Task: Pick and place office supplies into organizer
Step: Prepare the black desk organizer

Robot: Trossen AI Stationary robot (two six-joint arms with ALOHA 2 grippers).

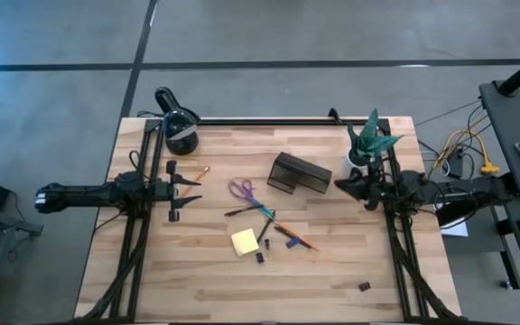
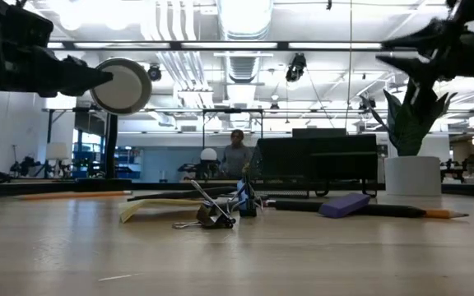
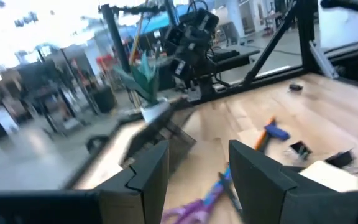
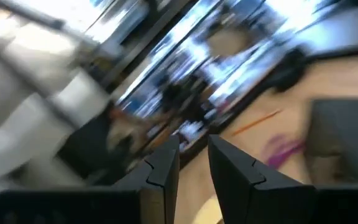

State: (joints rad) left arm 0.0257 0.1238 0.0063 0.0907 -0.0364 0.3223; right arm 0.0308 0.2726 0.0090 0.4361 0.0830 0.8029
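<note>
Near the middle of the table lie the purple-handled scissors [image 1: 242, 189], their handles toward the left arm and their blades slanting away toward the pens [image 1: 262, 213] and the yellow sticky-note pad [image 1: 245, 242] — so the long axis runs on a diagonal, not square to either arm. Just beyond them, toward the table's far side, stands the organizer [image 1: 299, 173], a dark box set a little askew, with nothing visible inside it from above. A pencil [image 1: 197, 173] lies apart, close to the left arm, and one black clip [image 1: 364, 286] sits alone near the front right corner. The left gripper [image 1: 190, 186] is the nearer one to the scissors; it points across the table toward them, with bare wood between, and its wrist view shows the purple handles straight ahead between its fingers [image 3: 258, 183], which stand well apart and hold nothing. The right gripper [image 1: 342, 186] hangs beside the organizer's end, near the potted plant [image 1: 369, 141], with a narrow gap between its fingers and nothing in them. By this layout the scissors look like the left arm's pick — a short forward reach, with the wrist probably turned to cross the diagonal.
</note>
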